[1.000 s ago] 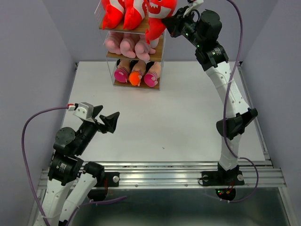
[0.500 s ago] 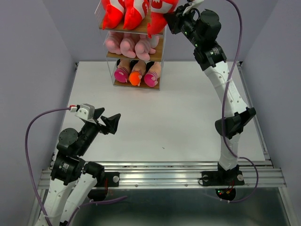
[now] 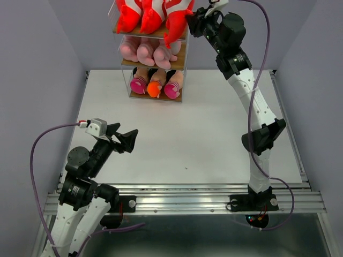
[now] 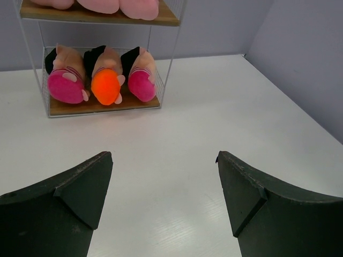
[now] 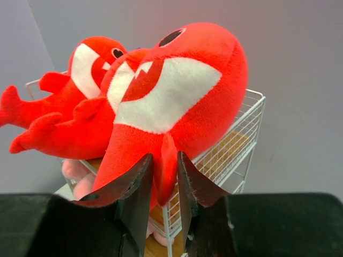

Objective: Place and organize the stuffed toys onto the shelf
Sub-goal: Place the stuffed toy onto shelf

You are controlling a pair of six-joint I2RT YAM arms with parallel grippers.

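Shelf: three-tier wire rack with wooden boards, standing at the 12 o'clock edge of the table, slightly toward 11.
Top tier: three red sharks side by side, white bellies showing.
Rightmost shark: lies at the 3 o'clock end of the top board, partly over the wire edge, with one red fin hanging down.
Middle tier: three pink animals in a row.
Bottom tier: three dolls in a row, two in pink with an orange one between them (dark hair just visible behind).
Right gripper: raised to top-tier height at the shelf's 3 o'clock side. Its fingers stand a narrow gap apart, one on each side of the hanging fin. The fin fills the gap, and I cannot tell whether they pinch it.
Left gripper: well above the table at about 8 o'clock, well apart from the shelf and pointing toward it. Its jaws are spread wide with nothing between them.
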